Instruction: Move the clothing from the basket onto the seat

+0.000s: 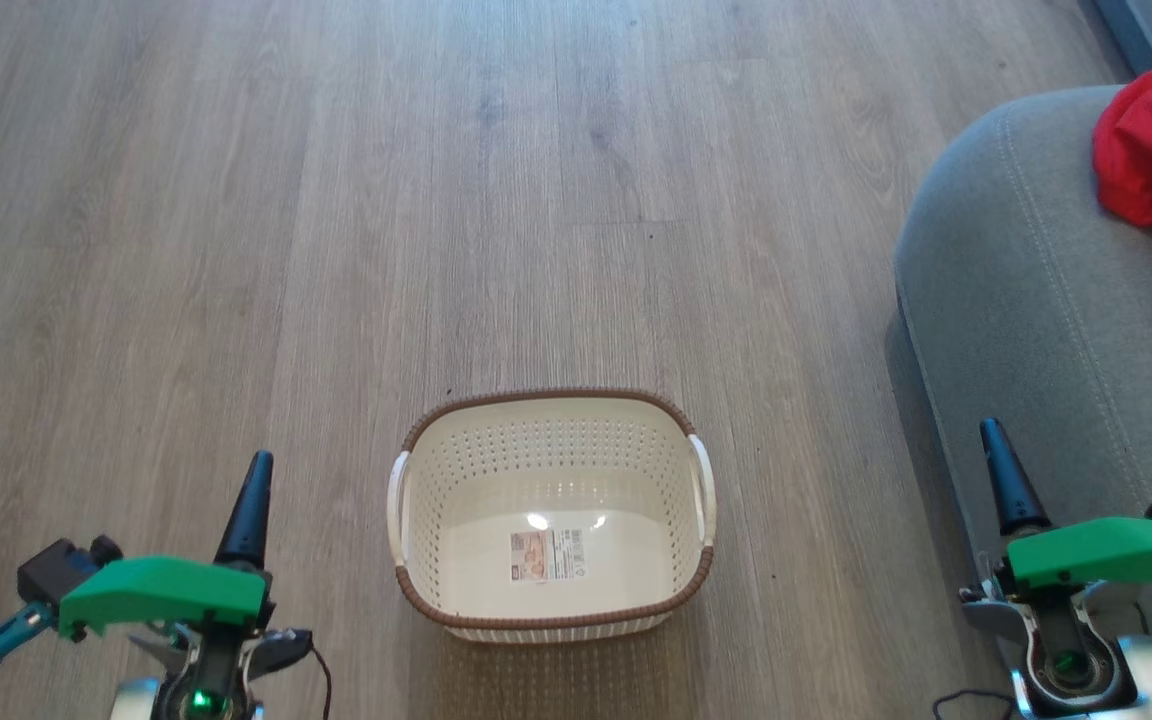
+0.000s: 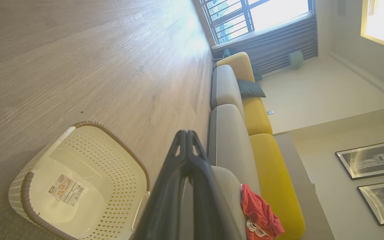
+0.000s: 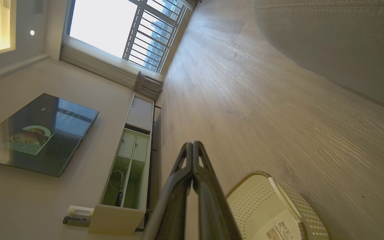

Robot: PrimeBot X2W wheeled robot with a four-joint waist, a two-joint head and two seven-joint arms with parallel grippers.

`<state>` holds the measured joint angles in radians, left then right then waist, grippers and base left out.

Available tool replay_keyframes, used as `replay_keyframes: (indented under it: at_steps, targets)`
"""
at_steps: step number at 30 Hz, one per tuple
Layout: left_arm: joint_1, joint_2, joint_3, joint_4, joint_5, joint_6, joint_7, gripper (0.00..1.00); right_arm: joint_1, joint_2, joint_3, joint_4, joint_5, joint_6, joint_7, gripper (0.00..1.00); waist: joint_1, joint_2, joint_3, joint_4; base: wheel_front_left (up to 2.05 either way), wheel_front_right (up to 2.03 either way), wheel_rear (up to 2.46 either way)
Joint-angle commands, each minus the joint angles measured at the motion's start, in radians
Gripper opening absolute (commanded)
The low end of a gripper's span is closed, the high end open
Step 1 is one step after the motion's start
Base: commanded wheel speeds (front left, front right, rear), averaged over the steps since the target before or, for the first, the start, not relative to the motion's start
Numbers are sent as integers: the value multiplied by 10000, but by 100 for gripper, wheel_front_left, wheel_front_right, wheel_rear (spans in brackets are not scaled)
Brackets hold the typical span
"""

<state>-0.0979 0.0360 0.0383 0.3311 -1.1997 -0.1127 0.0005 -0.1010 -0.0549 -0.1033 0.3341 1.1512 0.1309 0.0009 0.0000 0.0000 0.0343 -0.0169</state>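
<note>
Red fabric with white-striped trim, the soft bundle of clothing (image 1: 1146, 150) lies on the large grey upholstered seat (image 1: 1026, 300) with its rounded edge and pale stitching. It is at the right edge of the head view, partly cut off by the frame. The small cream-white perforated plastic basket (image 1: 548, 450), with a brown woven-look rim and two white side handles, stands upright on the grey-brown wood-look plank floor (image 1: 336, 200). It is apart from the seat and between the two arms, and its bare bottom shows a printed paper label (image 1: 547, 556). The left gripper (image 1: 257, 465) hovers at the lower left over the floor, beside the basket, its two long dark fingers pressed together on nothing. The right gripper (image 1: 992, 432) sits at the lower right by the seat's rounded edge, fingers likewise together and holding nothing. In the left wrist view the closed fingers rise toward the seat (image 2: 228, 143), with the clothing (image 2: 260, 210) resting on a cushion and the basket (image 2: 112, 160) off to one side.
</note>
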Motion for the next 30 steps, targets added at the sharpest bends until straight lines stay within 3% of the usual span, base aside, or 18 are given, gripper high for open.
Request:
replay_keyframes:
  at_steps: [1,30]
  targets:
    - [-207,108,334,-410,-323,-101,122,0,-150,-1,86,-426,361,-1,111,0,0,0,-15,8,0,0,0]
    - [-120,137,684,-778,-3439,-167,955,0,-84,39,-75,-813,3846,-2,951,0,0,0,-261,142,0,0,0]
